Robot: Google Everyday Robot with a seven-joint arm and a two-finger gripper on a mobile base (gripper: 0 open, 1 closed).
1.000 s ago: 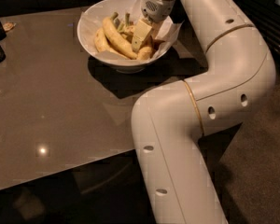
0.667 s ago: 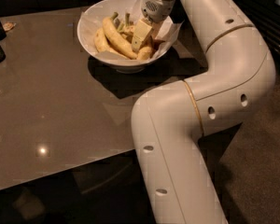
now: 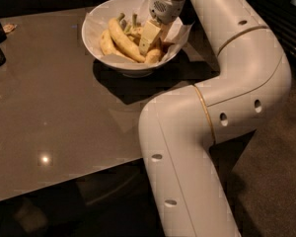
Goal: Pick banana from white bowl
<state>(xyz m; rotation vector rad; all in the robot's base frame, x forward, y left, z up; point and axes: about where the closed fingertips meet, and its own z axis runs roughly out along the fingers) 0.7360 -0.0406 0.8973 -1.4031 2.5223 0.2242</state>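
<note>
So nothing really moves over the last second. The end effector point(image 3: 149, 37) sits at the same spot as a second ago, down inside the white bowl point(image 3: 96, 19) on its right side, pushed in among the fruit. The bowl hasn't budged on the tabletop point(image 3: 49, 98) either, and the bananas lie the same way.

The banana point(image 3: 154, 57) I'd take for the target is the short one right under the end effector, against the near-right wall of the bowl. Two longer bananas point(image 3: 122, 37) lie to its left, stems pointing to the back. Some crinkled white paper point(image 3: 180, 31) sticks up over the rim behind the wrist.

Honestly I can't tell whether the closed end effector is clamped on anything, since the business end is buried in the pile.

My read: a pause at the bottom of the reach, probably right around the grab itself. The banana isn't lifted yet, so the pick is still undone. The main risk is dragging a neighbour or the paper up with it.
</note>
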